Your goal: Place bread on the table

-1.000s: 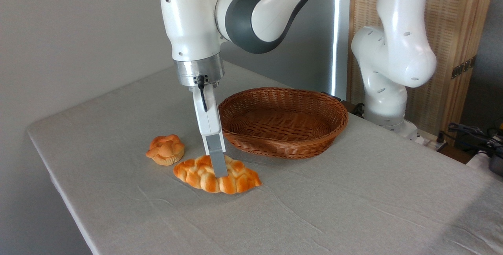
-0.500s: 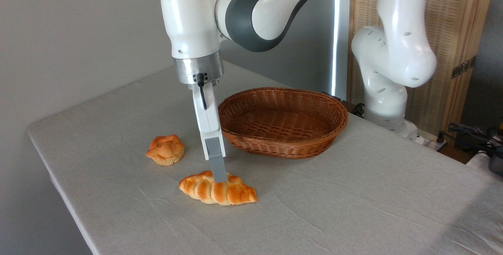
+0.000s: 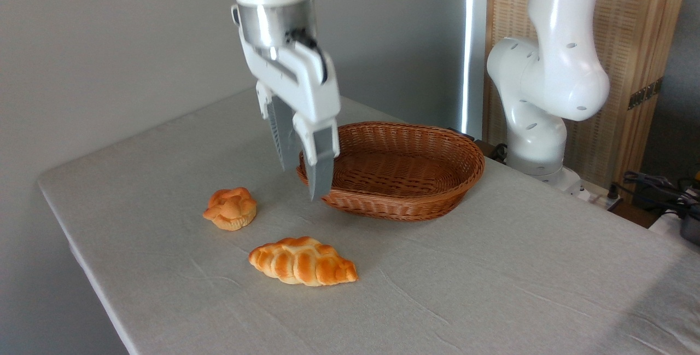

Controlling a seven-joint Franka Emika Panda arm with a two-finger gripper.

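Although the arm's upper links ran off the top edge, its wrist and end effector (image 3: 302,182) showed clearly, hanging in the air above the worktop (image 3: 492,289) with nothing between its fingers. Left of and below the end effector, a small flower-topped bun (image 3: 230,208) sat on the grey cloth, well apart from the fingertips. Nearly straight below, slightly nearer the camera, the bread (image 3: 302,261) lay flat on the cloth with its tapered ends pointing left and right, touched by nothing. Both grey fingers (image 3: 322,166) pointed downward with a gap between them, so the end effector stood released; the farther finger was partly hidden behind the nearer one. A black cable curved over the white hand just under the metal flange. Behind and to the right of the end effector, a brown wicker basket (image 3: 415,172) rested on the cloth, its left rim covered by the near finger. Farther right, the arm's white base column (image 3: 538,125) rose beyond the worktop's far edge, its top cut off. No writing could be read anywhere.
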